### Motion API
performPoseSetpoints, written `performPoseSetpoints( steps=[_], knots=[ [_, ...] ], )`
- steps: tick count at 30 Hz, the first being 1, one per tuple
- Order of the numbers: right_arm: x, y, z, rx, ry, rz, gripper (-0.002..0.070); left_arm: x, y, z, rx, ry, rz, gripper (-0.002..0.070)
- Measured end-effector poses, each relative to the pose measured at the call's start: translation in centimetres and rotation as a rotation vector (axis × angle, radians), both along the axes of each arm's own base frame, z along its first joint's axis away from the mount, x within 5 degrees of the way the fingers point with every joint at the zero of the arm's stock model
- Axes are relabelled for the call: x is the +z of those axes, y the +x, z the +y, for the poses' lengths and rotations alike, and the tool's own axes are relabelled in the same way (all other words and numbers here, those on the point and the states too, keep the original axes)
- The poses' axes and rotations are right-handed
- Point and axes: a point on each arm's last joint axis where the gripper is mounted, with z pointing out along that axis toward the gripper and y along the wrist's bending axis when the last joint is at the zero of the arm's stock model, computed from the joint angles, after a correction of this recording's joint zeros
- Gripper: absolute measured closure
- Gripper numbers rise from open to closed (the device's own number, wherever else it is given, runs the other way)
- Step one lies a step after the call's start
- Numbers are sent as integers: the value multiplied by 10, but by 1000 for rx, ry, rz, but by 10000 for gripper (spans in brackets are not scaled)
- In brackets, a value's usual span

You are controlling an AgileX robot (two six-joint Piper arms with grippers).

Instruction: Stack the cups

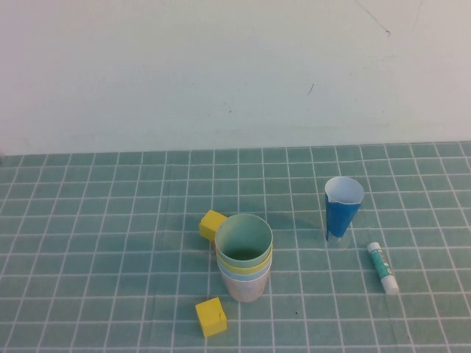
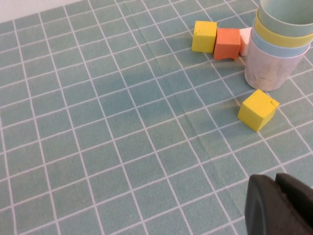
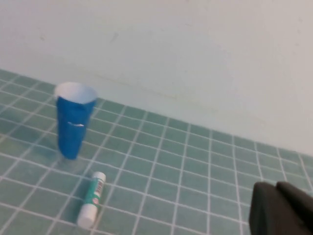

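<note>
On table (image 1: 88, 220) centre: cups (image 1: 245, 257) nested in one upright stack, green innermost, then yellow, blue, pink outermost. Yellow block (image 1: 211, 317) just beside. Blue cone cup (image 1: 343, 209) and glue stick (image 1: 383, 268) apart at right. Left claw (image 2: 279, 205) and right claw (image 3: 281, 208) clear of stack; both shut, holding nothing.

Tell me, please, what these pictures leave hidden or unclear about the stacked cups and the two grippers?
- Stacked cups: the high view's stack covers the blocks behind; the left wrist view's edge cuts off its top.
- Left gripper: only a dark corner piece in the left wrist view.
- Right gripper: likewise in the right wrist view.
</note>
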Motion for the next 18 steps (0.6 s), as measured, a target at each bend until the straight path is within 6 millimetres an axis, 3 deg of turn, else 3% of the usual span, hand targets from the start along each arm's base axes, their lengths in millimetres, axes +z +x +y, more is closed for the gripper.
performPoseSetpoints(
  steps=[7,18],
  knots=[
    [-24,-5,-10,-174,105,81,678,0,0,0,0,0,0,677],
    [-29,-7,-14,-253,197,136,679,0,0,0,-1,1,-1,678]
  ],
)
